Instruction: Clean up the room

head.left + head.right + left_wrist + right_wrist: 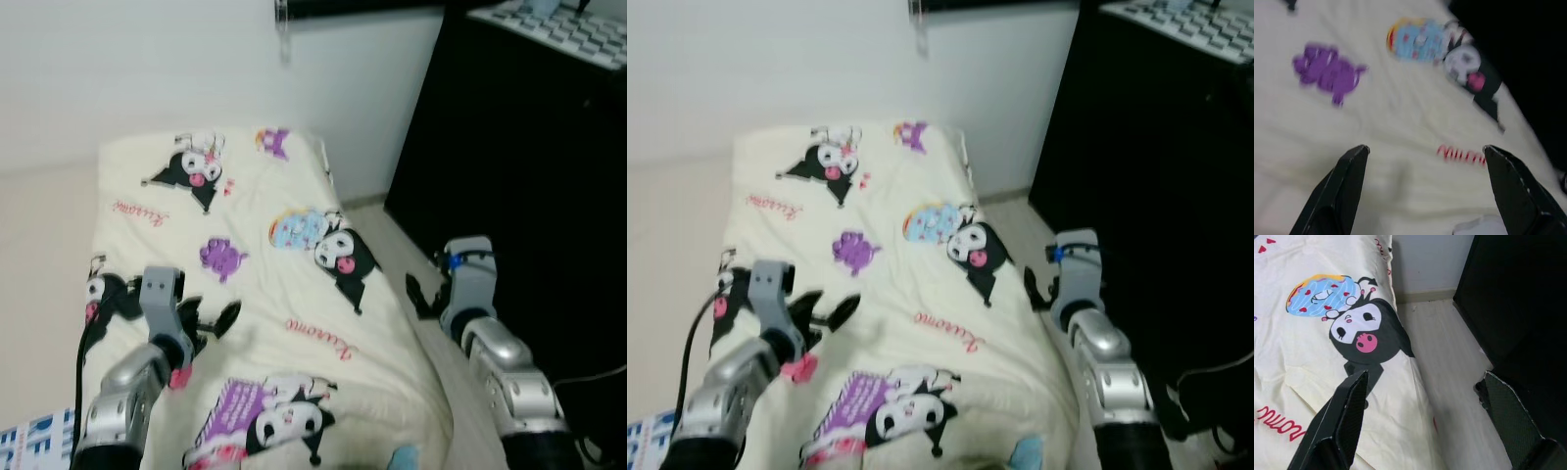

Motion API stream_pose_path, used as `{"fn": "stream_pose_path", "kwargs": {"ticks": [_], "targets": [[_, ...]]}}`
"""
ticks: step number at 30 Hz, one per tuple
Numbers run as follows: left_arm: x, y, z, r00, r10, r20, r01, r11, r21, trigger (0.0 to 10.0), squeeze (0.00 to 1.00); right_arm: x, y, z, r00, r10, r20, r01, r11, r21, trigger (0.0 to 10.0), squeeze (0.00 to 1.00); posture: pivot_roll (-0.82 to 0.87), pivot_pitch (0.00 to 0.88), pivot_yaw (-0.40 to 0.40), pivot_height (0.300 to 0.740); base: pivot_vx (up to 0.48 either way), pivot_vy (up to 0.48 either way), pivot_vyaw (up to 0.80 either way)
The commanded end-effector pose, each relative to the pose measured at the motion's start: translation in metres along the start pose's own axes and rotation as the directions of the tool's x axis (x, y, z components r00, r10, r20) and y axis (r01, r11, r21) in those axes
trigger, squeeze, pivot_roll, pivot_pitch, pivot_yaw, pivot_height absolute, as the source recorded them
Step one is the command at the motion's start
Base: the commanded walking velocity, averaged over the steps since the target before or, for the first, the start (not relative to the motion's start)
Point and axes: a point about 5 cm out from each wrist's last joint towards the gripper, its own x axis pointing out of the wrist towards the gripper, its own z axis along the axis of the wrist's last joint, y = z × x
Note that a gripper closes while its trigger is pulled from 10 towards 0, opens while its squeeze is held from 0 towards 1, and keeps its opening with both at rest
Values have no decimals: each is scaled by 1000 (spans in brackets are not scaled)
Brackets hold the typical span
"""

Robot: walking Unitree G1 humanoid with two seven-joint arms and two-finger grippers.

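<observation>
A cream blanket printed with black-and-white cartoon figures, purple shapes and red script covers the bed in front of me. My left gripper hovers open well above the blanket's near left part, its fingers spread wide over bare cream cloth. My right gripper is open too, held beside the bed's right edge over the strip of floor. Nothing sits between either pair of fingers.
A tall black cabinet stands close on the right, with a black-and-white checkerboard on top. A white wall runs behind the bed. A narrow pale floor strip separates bed and cabinet. Blue-printed packaging lies at the lower left.
</observation>
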Motion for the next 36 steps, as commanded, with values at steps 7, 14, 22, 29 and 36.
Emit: {"fn": "stream_pose_path", "kwargs": {"ticks": [7,14,22,29,36], "targets": [[-4,6,-14,999,24,-31,-24,1000,-1,10000,0,-1,19,-11,998,56,-21,-56,998,10,10000,0,-164,134,-7,726,-41,0,0],[0,9,-13,999,28,-30,-28,1000,10,10000,0,-2,32,-20,994,94,-51,-94,996,6,10000,0,-163,130,3,740,0,0,0],[0,21,-13,997,66,-39,-65,998,23,10000,0,-2,51,-43,986,102,-131,-102,995,7,10000,0,-168,112,24,740,0,0,0],[3,30,-15,989,138,-59,-137,990,33,10000,0,-5,54,-74,966,79,-247,-74,997,28,10000,0,-166,107,10,740,0,0,0],[11,15,-23,991,117,-59,-117,993,12,10000,0,-1,43,-71,972,65,-228,-63,998,14,10000,0,-169,92,-14,720,0,0,0]]}}
